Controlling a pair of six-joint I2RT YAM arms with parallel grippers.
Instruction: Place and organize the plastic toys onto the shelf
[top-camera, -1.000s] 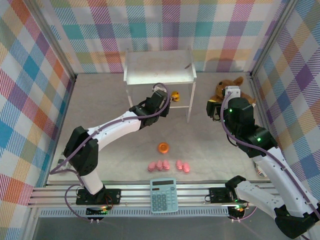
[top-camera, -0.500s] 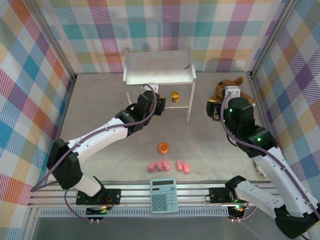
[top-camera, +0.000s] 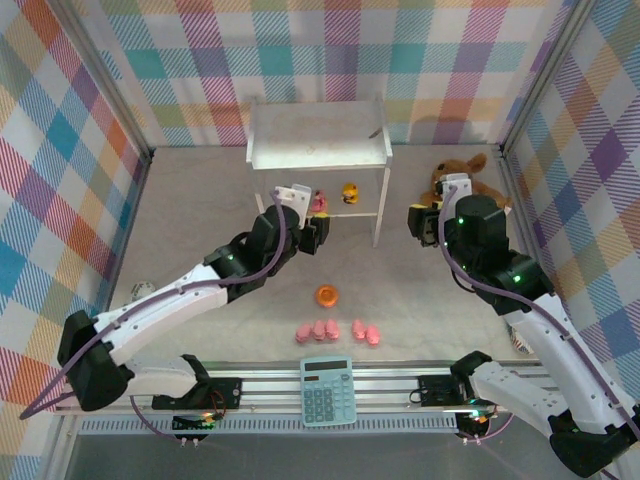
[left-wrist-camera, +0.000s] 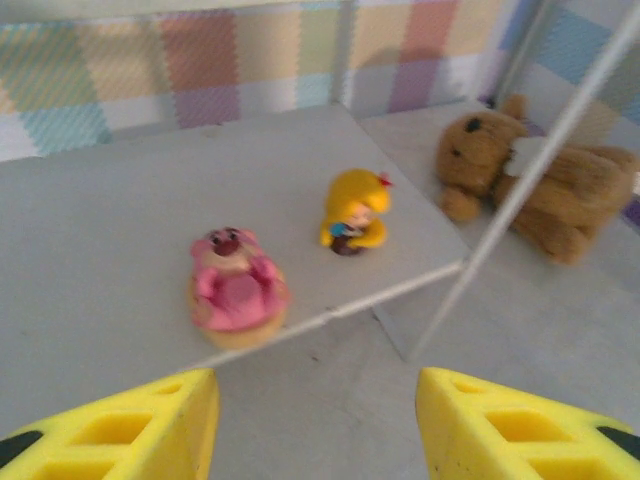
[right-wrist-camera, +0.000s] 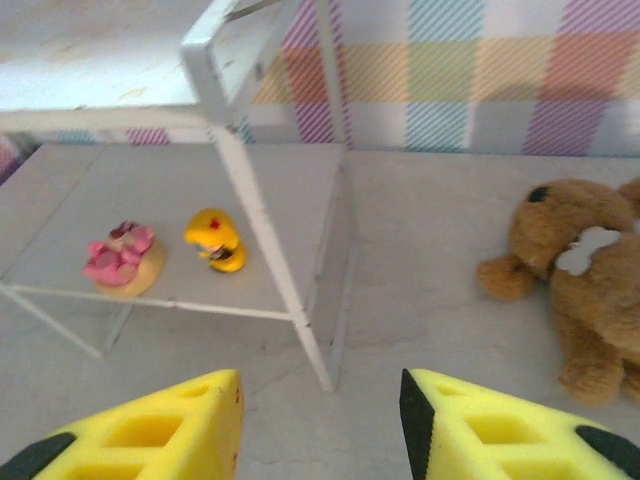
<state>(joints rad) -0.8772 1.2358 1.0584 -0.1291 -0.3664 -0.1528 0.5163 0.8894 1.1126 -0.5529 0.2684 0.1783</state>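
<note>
- Left pincer (left-wrist-camera: 315, 388): jaws apart and empty, held well above the table in front of the small white two-tier shelf (top-camera: 300, 140) and facing its lower board (left-wrist-camera: 100, 220).
- Right pincer (right-wrist-camera: 320, 392): jaws likewise parted on nothing, to the right of the shelf and near the brown plush animal (top-camera: 455, 178).
- Toys already placed: the pink cupcake-like plastic piece (left-wrist-camera: 235, 290) and the yellow-haired plastic girl figure stand upright on the lower board, near each other but apart.
- Toys remaining: the orange ring-shaped plastic disc (top-camera: 327, 295) and a row of pink plastic pig figures (top-camera: 320, 331) lie on the table (top-camera: 200, 220), between the shelf and the teal calculator (top-camera: 328, 390).
- Step in hand, as I judge it: clearing the left arm from the shelf to fetch the next toy. I would pull straight back until free of the board's edge and legs. Then I would come down on the orange disc from above, jaws straddling its rim.
- Change from a second ago: the left arm then reached in beside the girl figure. It has since risen in front of the shelf, and the cupcake piece now shows on the board. The right pincer has edged slightly left.
</note>
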